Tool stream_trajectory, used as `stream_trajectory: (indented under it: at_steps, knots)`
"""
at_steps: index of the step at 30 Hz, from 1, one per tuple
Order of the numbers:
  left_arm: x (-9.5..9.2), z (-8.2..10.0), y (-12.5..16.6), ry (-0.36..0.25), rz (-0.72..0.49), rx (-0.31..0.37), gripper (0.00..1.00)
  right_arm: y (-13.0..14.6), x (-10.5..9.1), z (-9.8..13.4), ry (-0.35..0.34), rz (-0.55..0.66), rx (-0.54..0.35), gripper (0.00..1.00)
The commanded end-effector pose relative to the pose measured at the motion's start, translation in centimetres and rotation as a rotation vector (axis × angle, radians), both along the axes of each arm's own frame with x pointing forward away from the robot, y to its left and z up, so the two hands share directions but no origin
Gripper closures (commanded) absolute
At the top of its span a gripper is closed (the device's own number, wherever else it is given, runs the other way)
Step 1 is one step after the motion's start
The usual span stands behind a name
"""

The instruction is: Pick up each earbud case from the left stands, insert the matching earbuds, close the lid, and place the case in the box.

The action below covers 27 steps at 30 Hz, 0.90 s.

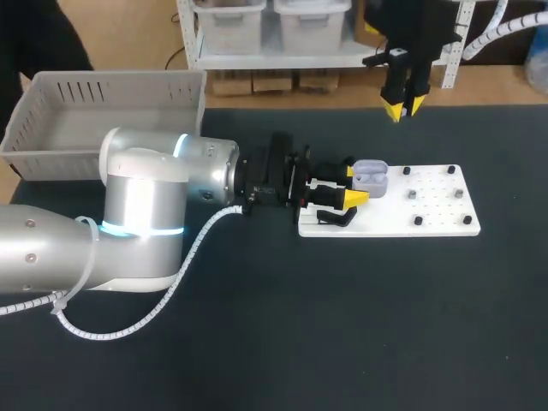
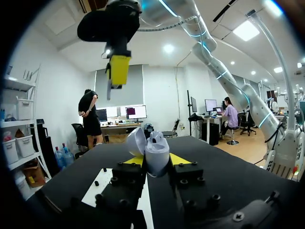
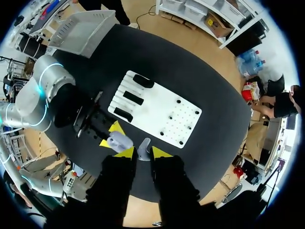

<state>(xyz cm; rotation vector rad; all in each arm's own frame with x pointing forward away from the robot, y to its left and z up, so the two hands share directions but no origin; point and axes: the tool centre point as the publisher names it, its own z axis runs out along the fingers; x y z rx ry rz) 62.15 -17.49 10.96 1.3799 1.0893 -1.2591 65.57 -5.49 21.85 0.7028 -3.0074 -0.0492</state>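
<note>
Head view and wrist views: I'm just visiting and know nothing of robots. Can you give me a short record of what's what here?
left fingers: shut on a pale lavender plastic earbud case, lid open
right fingers: raised over the table's far side, shut on a small pale earbud
flat white pegboard: on the table's right half, black stands at its left end
slotted grey plastic box: far left of the table

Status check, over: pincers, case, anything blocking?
Left pincer shut on earbud case, lid open, over white board. Right pincer high above, shut on earbud. Nothing between them.
</note>
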Motion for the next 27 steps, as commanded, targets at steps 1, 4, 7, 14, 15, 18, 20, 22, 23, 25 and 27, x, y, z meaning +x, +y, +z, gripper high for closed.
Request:
stream_trajectory:
  at_steps: [1, 4, 7, 14, 15, 18, 20, 22, 23, 25, 27]
  knots:
    - [0.0, 0.0, 0.0, -0.002, 0.003, -0.001, 1.00, -0.2, -4.0, 1.2, -0.096, 0.004, 0.023, 1.00]
    - [0.0, 0.0, 0.0, -0.002, 0.003, -0.001, 1.00, 0.6, -5.3, 1.6, -0.111, 0.016, 0.028, 1.00]
    - [0.0, 0.0, 0.0, -0.002, 0.003, -0.001, 1.00, 1.4, -6.2, 1.5, -0.121, 0.027, 0.030, 1.00]
    - [0.0, 0.0, 0.0, -0.002, 0.003, -0.001, 1.00, 2.7, -7.1, 0.6, -0.143, 0.013, 0.057, 1.00]
    - [0.0, 0.0, 0.0, -0.002, 0.003, -0.001, 1.00, 2.9, -7.1, 0.4, -0.145, 0.009, 0.065, 1.00]
    - [0.0, 0.0, 0.0, -0.002, 0.003, -0.001, 1.00, 3.4, -6.9, -0.1, -0.138, 0.008, 0.081, 1.00]
    - [0.0, 0.0, 0.0, -0.002, 0.003, -0.001, 1.00, 3.9, -6.8, -0.3, -0.135, 0.015, 0.087, 1.00]
    - [0.0, 0.0, 0.0, -0.002, 0.003, -0.001, 1.00, 4.3, -6.7, -0.5, -0.129, 0.023, 0.092, 1.00]
    - [0.0, 0.0, 0.0, -0.002, 0.003, -0.001, 1.00, 4.5, -6.7, -0.7, -0.125, 0.027, 0.094, 1.00]
    - [0.0, 0.0, 0.0, -0.002, 0.003, -0.001, 1.00, 4.9, -6.6, -1.0, -0.118, 0.035, 0.095, 1.00]
    - [0.0, 0.0, 0.0, -0.002, 0.003, -0.001, 1.00, 5.2, -6.5, -1.5, -0.105, 0.044, 0.087, 1.00]
